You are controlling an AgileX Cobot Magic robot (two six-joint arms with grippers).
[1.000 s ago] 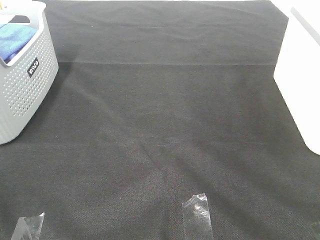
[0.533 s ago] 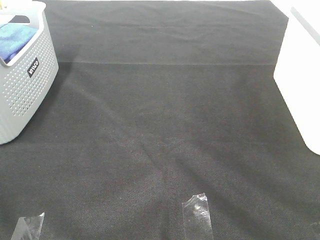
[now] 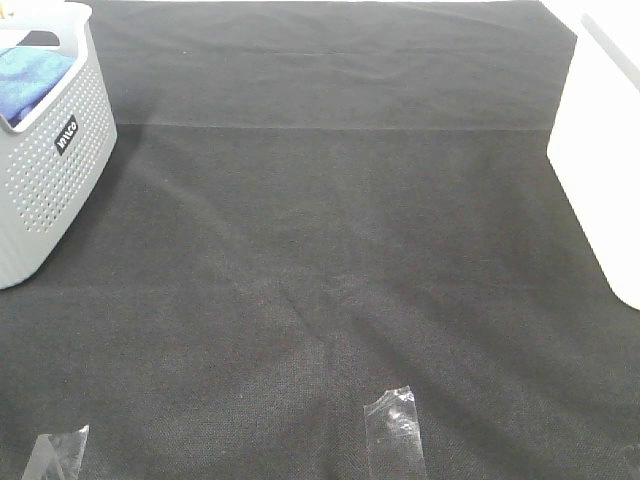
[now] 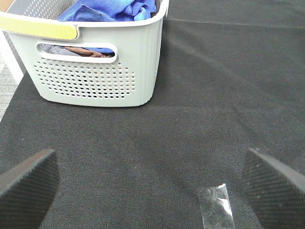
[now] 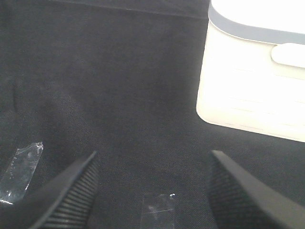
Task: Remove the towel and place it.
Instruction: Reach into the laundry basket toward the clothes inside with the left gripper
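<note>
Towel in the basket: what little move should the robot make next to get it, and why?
Probably the left pincer should move forward and up, over the rim of the basket. Its jaws stand wide open with nothing between them, and it is short of the basket. The blue towel lies bunched inside the basket, ahead of the pincer.

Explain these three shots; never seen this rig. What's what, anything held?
It is a two-armed robot. One camera looks down from high; the arms are out of its picture. Two more sit on the wrists, each looking past its own gripper. The left gripper and right gripper are both open, holding nothing. On the black cloth: a grey perforated basket at left with the blue towel inside, a white bin at right, strips of clear tape.
</note>
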